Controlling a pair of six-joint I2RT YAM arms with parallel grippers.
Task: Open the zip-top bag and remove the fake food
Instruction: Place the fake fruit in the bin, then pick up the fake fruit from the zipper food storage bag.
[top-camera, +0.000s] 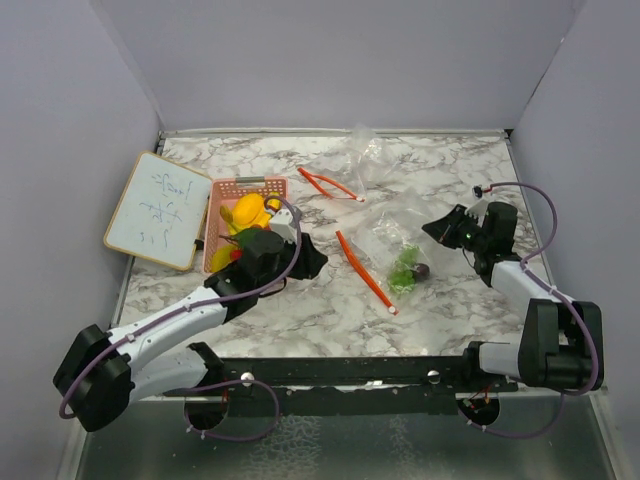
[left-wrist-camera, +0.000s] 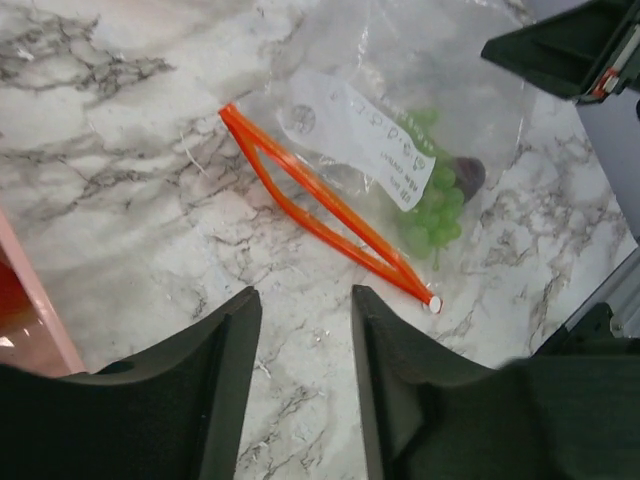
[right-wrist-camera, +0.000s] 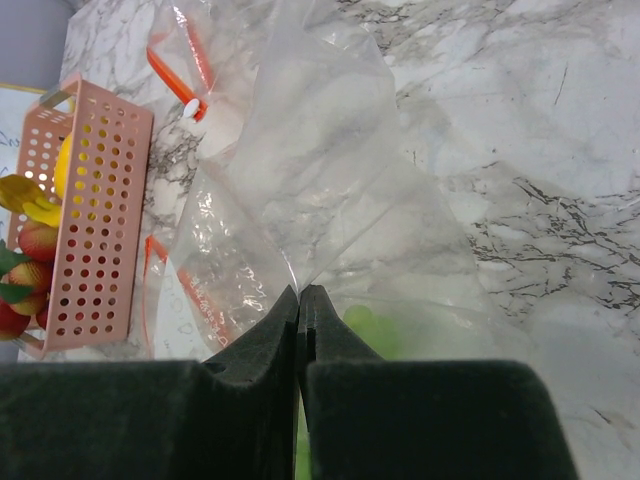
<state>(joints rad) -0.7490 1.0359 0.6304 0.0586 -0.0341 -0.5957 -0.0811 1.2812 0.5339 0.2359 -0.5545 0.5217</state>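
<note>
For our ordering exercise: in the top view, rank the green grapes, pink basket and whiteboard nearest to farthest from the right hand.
1. Green grapes, in the bag beside the right hand.
2. Pink basket, centre-left.
3. Whiteboard, far left.

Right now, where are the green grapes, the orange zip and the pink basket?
green grapes (left-wrist-camera: 435, 205), left wrist view, bunch middle
orange zip (left-wrist-camera: 345, 212), left wrist view, mid strip
pink basket (top-camera: 235, 188), top view, far rim

Stretching forward and inward with the left arm (top-camera: 170, 330), tilting the wrist down, holding the left gripper (top-camera: 312, 261) with jaws parted and nothing between them. Folding the right arm (top-camera: 520, 290) inward, pointing the right gripper (top-camera: 440, 228) leftward, pressing its jaws together on a fold of clear bag (right-wrist-camera: 330, 200).
</note>
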